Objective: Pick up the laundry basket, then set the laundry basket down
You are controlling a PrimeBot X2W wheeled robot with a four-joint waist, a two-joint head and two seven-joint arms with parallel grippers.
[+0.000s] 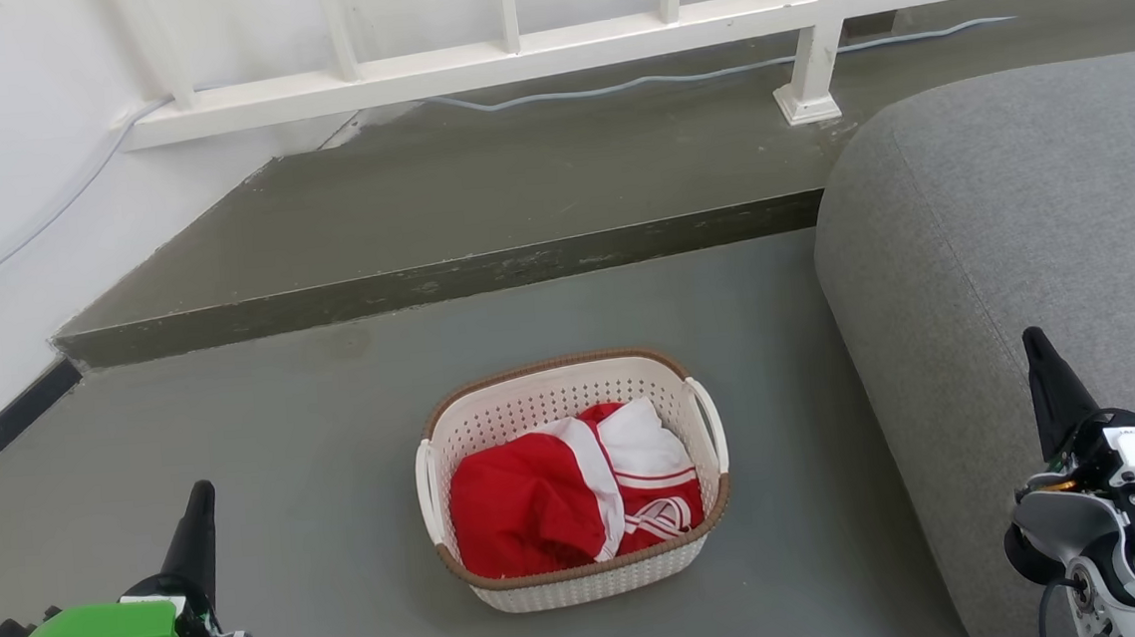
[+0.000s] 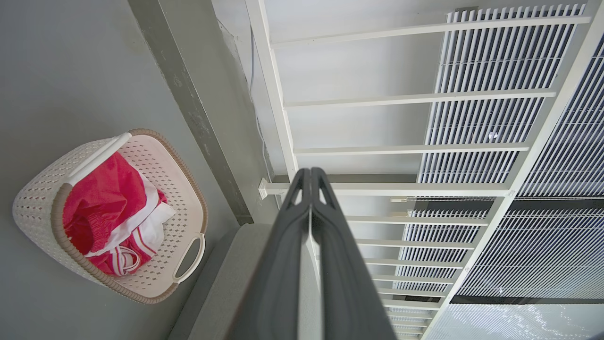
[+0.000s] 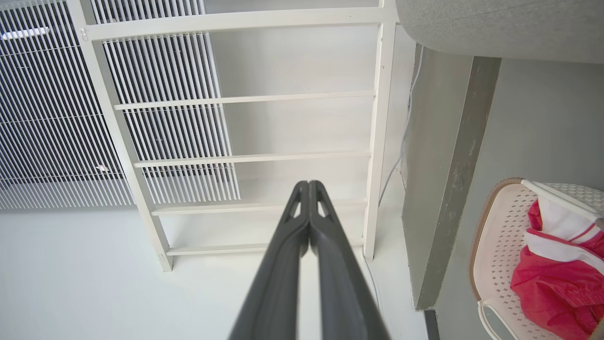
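1. The grey floor (image 1: 337,454) spreads across the head view, and a raised step (image 1: 445,277) crosses it at the back; both wrist views catch that step as a slanted band
2. The grey sofa (image 1: 1021,227) bulks at the right of the head view, while the left wrist view catches a strip of its edge
3. From the head, the white railing (image 1: 607,31) shows its bottom rail and a footed post; the wrist views look higher, to its rungs and the louvred panels (image 2: 495,118) behind them
4. The laundry basket (image 1: 586,582) stands upright on the floor, near the sofa but apart from it: cream, perforated, with a brown woven-look rim and a white handle on each side
5. A red and white garment (image 1: 531,511) lies crumpled inside it
6. The left gripper (image 1: 199,499) and right gripper (image 1: 1034,346) sit at the lower corners, well apart from the basket; the left fingers (image 2: 283,264) and right fingers (image 3: 278,274) are pressed together, holding nothing
7. A pale cable (image 1: 611,84) runs along the step under the railing
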